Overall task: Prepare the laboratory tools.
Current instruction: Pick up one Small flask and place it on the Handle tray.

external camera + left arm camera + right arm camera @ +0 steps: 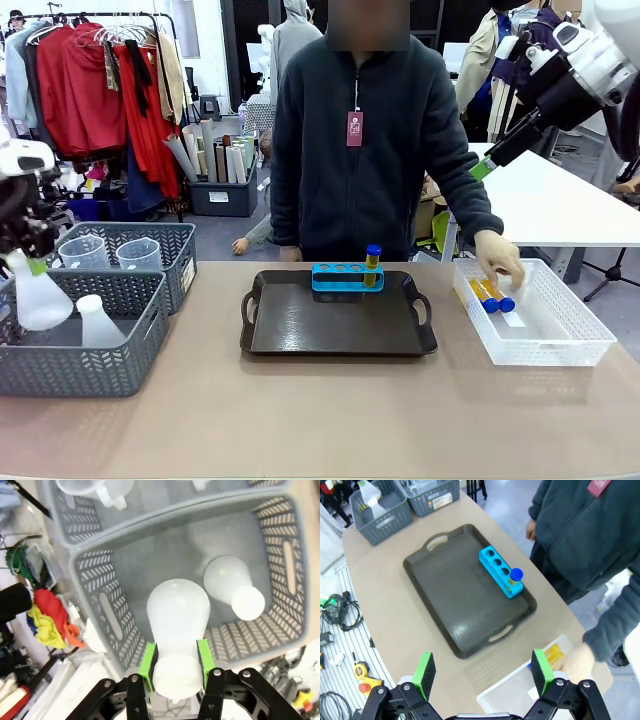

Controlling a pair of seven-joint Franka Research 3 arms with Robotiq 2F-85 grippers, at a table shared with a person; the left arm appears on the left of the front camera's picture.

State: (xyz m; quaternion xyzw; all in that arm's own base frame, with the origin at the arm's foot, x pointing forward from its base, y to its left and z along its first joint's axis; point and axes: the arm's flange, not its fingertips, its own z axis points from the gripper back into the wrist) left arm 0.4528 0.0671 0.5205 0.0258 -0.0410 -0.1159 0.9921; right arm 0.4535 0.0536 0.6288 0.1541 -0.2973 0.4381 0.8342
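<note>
From the front, the left gripper (36, 264) holds a flask (38, 298) over the near basket (80, 375). One tube (373, 260) stands in the rack (345, 278). A hand (500, 258) touches tubes (490, 296) in the bin (565, 345).

In the left wrist view, its fingers (148, 660) clamp the flask's neck.

In the right wrist view, the right gripper (482, 672) has its fingers wide apart above the white bin.

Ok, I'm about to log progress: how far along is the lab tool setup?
Done: one blue-capped test tube of yellow liquid stands in the blue rack on the black tray. In hand: the left end effector grips a translucent white conical flask over its grey mesh basket; the person's hand reaches the tubes in the white mesh bin. Left: those tubes, a second flask, two clear beakers.
</note>
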